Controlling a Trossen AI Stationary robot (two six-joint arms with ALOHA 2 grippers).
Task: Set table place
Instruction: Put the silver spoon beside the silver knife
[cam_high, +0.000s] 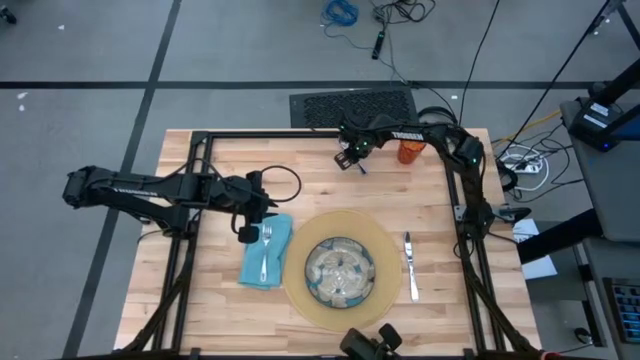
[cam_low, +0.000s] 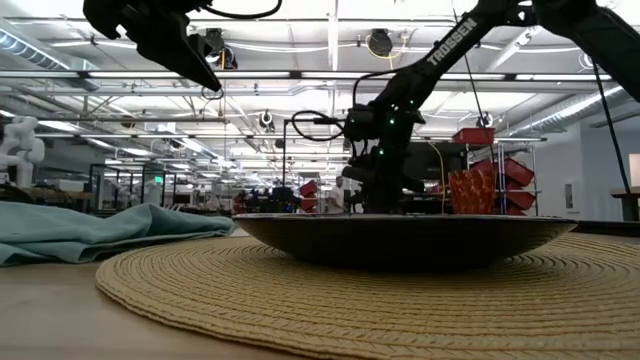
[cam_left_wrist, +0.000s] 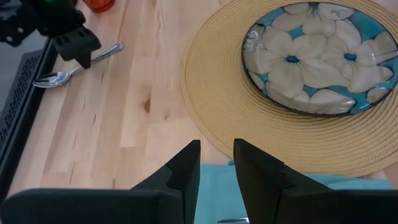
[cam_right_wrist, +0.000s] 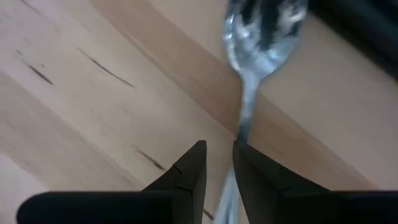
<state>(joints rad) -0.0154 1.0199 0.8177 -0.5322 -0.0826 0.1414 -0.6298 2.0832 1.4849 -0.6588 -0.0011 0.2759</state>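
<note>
Right gripper (cam_right_wrist: 217, 163) had its fingers nearly pressed together straddling the spoon (cam_right_wrist: 258, 37) handle at the counter's (cam_high: 230, 160) far edge, so honestly it could've slipped off that thin, slick metal.

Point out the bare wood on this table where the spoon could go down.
Free: the strip right of the knife up to the table rail, and the wide patch between mat and spoon. Crowded: napkin with fork under the left gripper.
</note>
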